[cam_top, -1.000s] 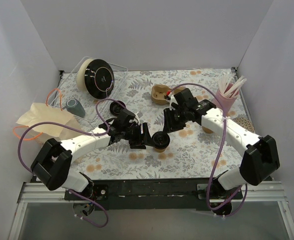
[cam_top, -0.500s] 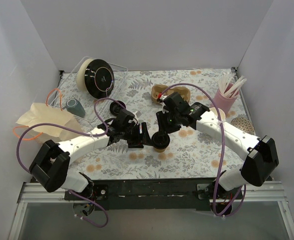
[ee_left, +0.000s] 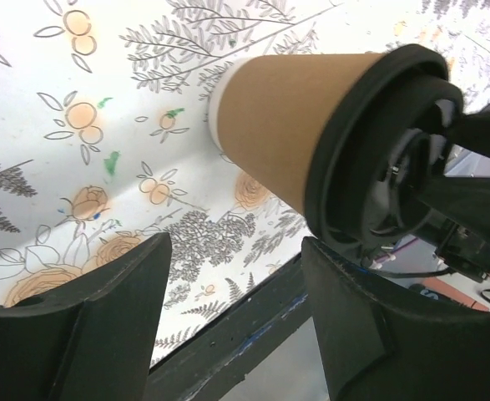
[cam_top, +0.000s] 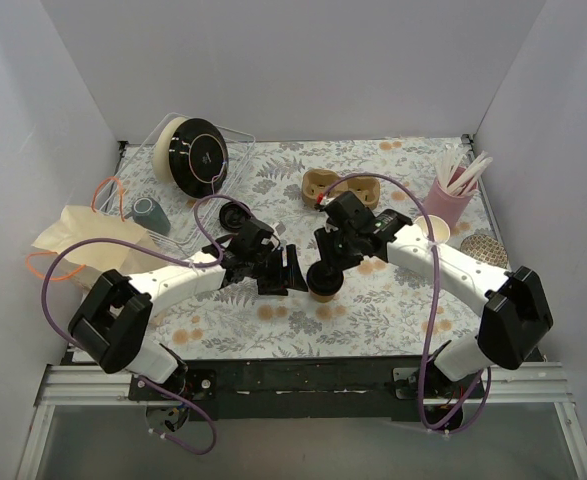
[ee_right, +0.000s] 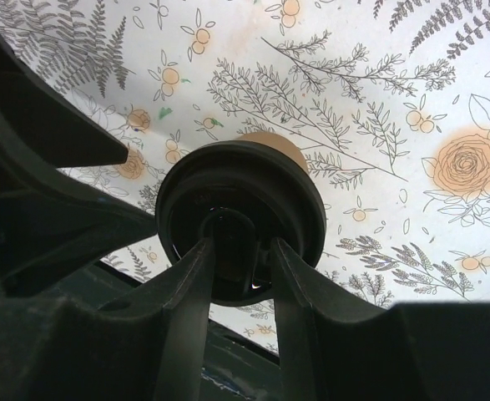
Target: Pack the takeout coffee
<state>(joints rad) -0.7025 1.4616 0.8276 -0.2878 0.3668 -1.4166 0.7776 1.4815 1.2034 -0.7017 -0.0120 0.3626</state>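
Left gripper: open wide, empty, just beside brown wall of takeout coffee, no contact visible. Right gripper: down on black lid from above, fingers close together at lid's centre; clamped or merely resting, cannot tell. Takeout coffee: upright on floral cloth, mid-table, between both grippers. Farther back: brown cup carrier, pink cup of straws.

Illumination: bright, diffuse, from overhead. Shadows: soft, faint on tabletop. Wrist views: tool fingers at 6 o'clock dark, blurred; floral print sharp.
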